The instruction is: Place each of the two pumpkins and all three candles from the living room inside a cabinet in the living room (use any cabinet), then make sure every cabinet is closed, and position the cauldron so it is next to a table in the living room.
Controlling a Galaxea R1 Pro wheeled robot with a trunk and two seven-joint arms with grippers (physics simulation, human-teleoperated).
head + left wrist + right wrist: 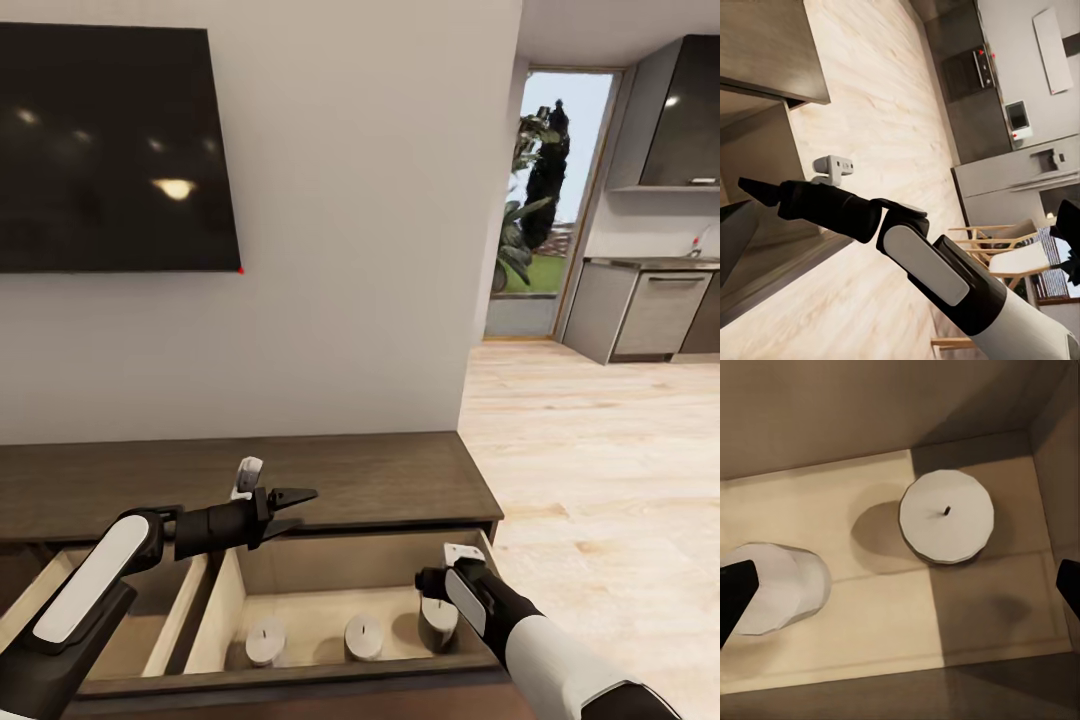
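- So far, three candles are sitting in the open drawer [330, 600] of the cabinet [380, 480]: one [266, 641] toward the left, one [364, 636] in the middle, and one [437, 622] at the right, just under the right gripper [440, 585].
- From the right wrist camera, two of them are showing on the pale drawer floor, one [946, 516] upright with its wick visible and another [784, 589] beside it, apart from each other.
- That gripper's jaws are standing wide apart and holding nothing, so I am judging the candle part as done.
- Above the cabinet top, the left gripper [296, 508] is hovering with its jaws wide apart and empty.
- Next to the candle drawer, a second drawer [140, 620] is also standing open; I cannot tell what is lying in it.
- Judging from the task, both drawers are waiting to be pushed shut.
- Pumpkins and the cauldron are not accounted for in these views, so I cannot tell whether those steps are finished.
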